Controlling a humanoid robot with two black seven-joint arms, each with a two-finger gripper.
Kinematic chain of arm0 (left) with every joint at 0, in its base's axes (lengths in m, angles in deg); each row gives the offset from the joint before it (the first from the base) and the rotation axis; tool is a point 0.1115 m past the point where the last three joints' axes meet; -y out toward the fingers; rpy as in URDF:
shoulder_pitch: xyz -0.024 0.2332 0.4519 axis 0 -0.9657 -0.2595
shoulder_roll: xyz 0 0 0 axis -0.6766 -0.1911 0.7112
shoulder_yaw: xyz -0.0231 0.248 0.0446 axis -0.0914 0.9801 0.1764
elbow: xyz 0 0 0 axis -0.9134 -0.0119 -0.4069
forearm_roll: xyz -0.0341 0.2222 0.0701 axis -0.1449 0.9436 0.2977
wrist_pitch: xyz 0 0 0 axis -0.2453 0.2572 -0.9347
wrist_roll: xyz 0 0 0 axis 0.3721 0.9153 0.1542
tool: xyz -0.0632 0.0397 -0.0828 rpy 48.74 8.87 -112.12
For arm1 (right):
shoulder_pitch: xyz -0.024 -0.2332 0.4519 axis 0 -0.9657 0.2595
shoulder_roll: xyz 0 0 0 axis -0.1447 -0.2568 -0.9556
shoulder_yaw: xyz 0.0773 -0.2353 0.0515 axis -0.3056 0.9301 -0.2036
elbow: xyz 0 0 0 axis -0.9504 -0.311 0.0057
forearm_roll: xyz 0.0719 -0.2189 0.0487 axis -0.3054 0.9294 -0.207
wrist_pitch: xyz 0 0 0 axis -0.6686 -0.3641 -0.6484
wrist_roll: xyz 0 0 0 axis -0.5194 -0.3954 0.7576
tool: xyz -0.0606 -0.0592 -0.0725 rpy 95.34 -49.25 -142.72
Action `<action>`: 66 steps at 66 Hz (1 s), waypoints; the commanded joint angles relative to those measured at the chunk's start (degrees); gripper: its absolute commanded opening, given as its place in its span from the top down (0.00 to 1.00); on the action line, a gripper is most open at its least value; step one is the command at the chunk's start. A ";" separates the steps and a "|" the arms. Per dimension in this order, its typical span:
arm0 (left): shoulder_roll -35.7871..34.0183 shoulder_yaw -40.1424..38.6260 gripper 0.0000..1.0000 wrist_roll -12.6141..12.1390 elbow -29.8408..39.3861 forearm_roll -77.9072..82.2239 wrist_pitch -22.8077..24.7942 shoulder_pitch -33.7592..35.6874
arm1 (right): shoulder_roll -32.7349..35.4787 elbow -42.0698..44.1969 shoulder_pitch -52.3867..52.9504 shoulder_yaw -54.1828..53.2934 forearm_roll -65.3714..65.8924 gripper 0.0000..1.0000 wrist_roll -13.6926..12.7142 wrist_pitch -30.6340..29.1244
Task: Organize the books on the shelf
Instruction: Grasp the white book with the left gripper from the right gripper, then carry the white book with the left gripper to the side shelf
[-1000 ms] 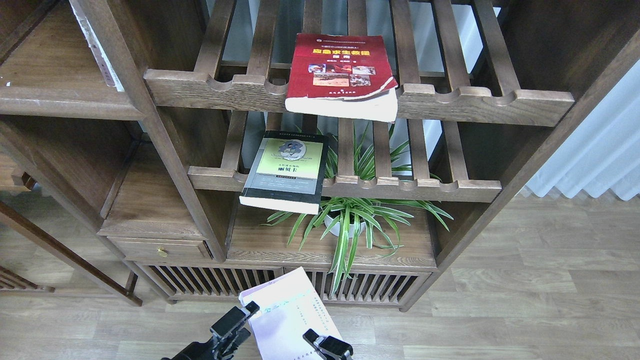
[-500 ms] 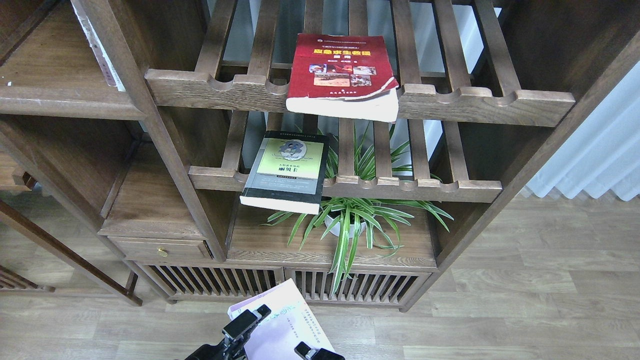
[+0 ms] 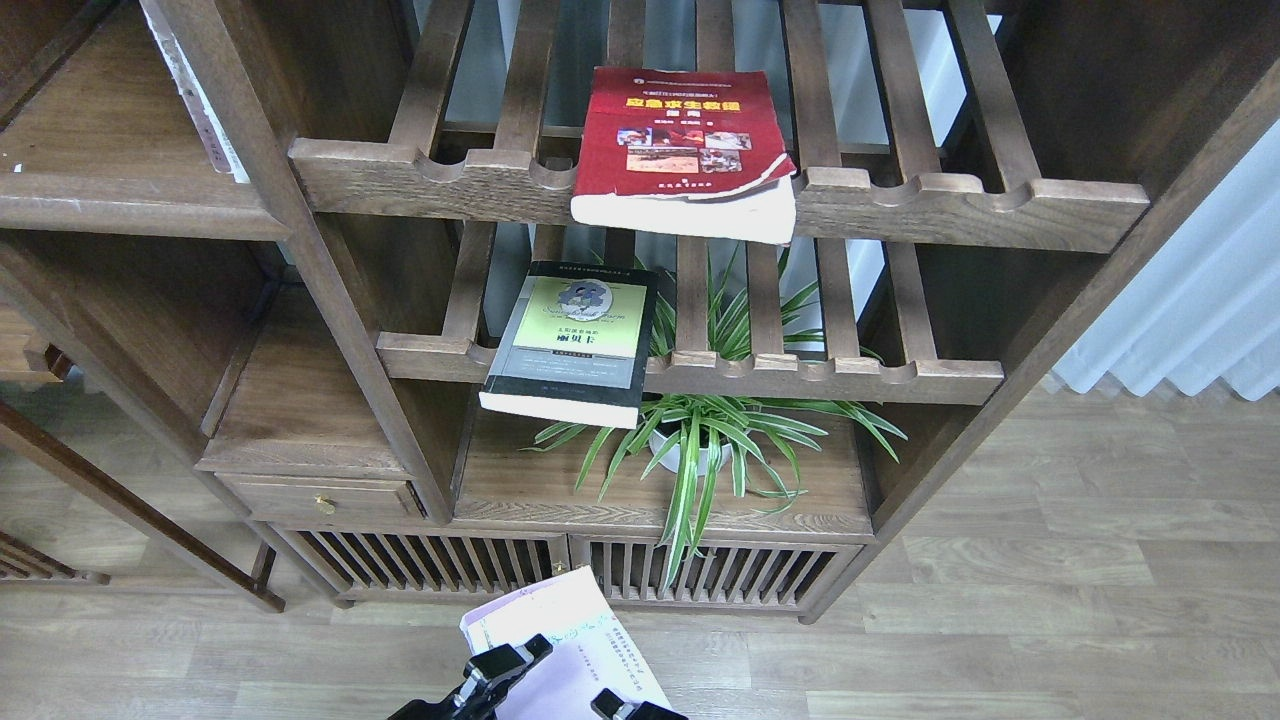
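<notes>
The thick red book (image 3: 685, 150) lies flat on the upper slatted rack and overhangs its front rail. The black-grey book with the yellow-green panel (image 3: 575, 340) lies on the lower slatted rack, also overhanging. The pale lavender-white book (image 3: 560, 625) is at the bottom edge of the view, in front of the bookcase base. My left gripper (image 3: 565, 688) is shut on it at its left edge. The solid dark-brown shelf (image 3: 120, 205) is at the upper left. My right gripper is partly in view at the bottom edge, just right of the left one.
A potted spider plant (image 3: 700, 440) stands on the low board under the racks. A small drawer with a brass knob (image 3: 322, 503) is at the lower left. A pale spine (image 3: 195, 95) stands against the post on the solid shelf. A white curtain (image 3: 1190, 310) hangs at the right.
My left gripper and the lavender book have sunk lower toward the bottom edge of the view and the gripper has shifted slightly right. The other two books have not moved.
</notes>
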 commanded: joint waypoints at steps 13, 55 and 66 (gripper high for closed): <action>-7.88 -7.78 0.95 -0.01 8.57 0.05 -0.04 -6.51 | 0.05 0.00 -0.31 -0.72 6.75 0.13 0.00 -0.01; -27.75 -40.12 0.94 -0.45 29.40 0.49 -0.04 -20.13 | 0.05 2.90 0.92 -1.16 6.75 0.11 0.52 -0.01; -31.97 -51.38 0.94 -1.15 32.92 0.84 -0.04 -23.03 | 0.05 3.61 0.92 -1.16 6.75 0.10 0.44 -0.01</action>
